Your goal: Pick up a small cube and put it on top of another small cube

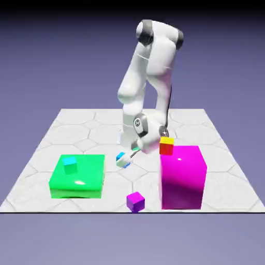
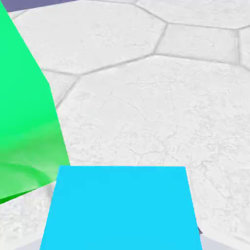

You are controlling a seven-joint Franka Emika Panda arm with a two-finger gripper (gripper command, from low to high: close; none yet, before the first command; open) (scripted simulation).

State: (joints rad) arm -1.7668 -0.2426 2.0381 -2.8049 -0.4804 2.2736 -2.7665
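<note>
Nearest, purple cube (image 1: 135, 201); behind it the tool (image 1: 126, 159) grips the blue cube (image 1: 122, 157), tilted, cyan face up.

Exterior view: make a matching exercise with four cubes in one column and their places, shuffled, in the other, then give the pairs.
Things:
1. blue cube
2. red cube with yellow top
3. teal cube
4. purple cube

Places:
A. on the green block
B. on the table, near its front edge
C. between the shut jaws of the gripper
D. on the magenta block

Pairs: 1-C, 2-D, 3-A, 4-B
</note>
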